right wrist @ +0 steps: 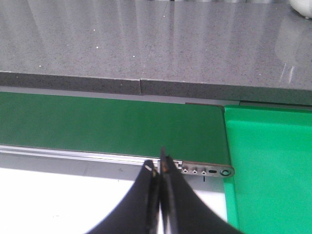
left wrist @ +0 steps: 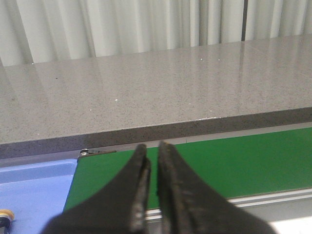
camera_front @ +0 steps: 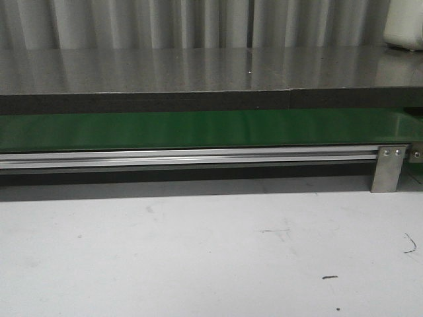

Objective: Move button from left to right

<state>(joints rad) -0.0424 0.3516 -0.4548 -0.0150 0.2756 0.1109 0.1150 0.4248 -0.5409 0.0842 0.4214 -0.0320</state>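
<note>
Belt: a green conveyor belt (camera_front: 198, 129) is running across the front view from 9 o'clock to 3 o'clock, with nothing lying on the stretch seen there.
Rail: a silver metal rail (camera_front: 185, 157) is edging the near side of the belt, ending at a small metal bracket (camera_front: 388, 167) toward 3 o'clock.
Counter: a grey speckled stone counter (camera_front: 198, 69) is sitting behind the belt, toward 12 o'clock, and pale curtains (left wrist: 122, 24) are hanging beyond it.
Table: a white scuffed table (camera_front: 198, 257) is filling the near part of the front view, toward 6 o'clock.
Blue tray: in the left wrist view a blue tray (left wrist: 34, 185) is lying against the belt's end.
Button: only a sliver of the button (left wrist: 6, 215) is showing, a small yellow-orange rounded shape at the picture's edge, resting in the blue tray; too little is showing to tell how it is lying.
Green tray: in the right wrist view a bright green tray (right wrist: 268, 165) is lying just past the belt's other end.
Left gripper: the left gripper (left wrist: 152, 165) is hanging over the belt's near edge beside the blue tray, its black fingers nearly together with a thin slit between them, holding nothing.
Right gripper: the right gripper (right wrist: 160, 168) is hanging over the rail near the green tray, its fingers pressed together and holding nothing.
</note>
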